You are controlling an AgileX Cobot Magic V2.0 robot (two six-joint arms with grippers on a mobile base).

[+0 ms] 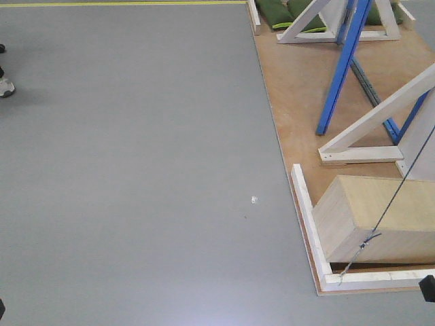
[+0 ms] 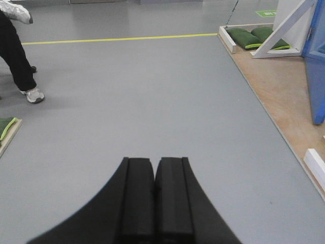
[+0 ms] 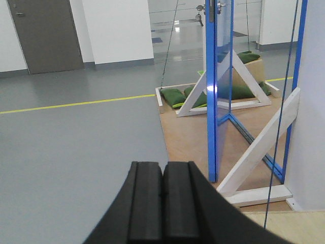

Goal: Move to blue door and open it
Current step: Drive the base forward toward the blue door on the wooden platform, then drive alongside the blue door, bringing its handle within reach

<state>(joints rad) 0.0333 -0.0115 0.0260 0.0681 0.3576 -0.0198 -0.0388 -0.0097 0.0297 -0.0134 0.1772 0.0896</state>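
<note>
Grip check: left fingers point(image 2: 139, 198) and right fingers point(image 3: 147, 203) are pressing clenched, empty. Tall glossy bright-blue door panel point(image 3: 212, 112) is standing right of centre; I'm judging it stiff, slick, heavy-swinging, and I'm targeting its silver lever handle point(image 3: 220, 6) at the frame's top edge.

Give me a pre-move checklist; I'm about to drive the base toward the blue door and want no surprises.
1. Left gripper empty and shut: ok.
2. Right gripper empty and shut: ok.
3. Grey floor toward the blue door free of large obstacles: ok.
4. Person off the path, far left: ok.
5. Door handle within reach: not ok, the door is a short way ahead.
6. Door latched or ajar: cannot tell.
</note>
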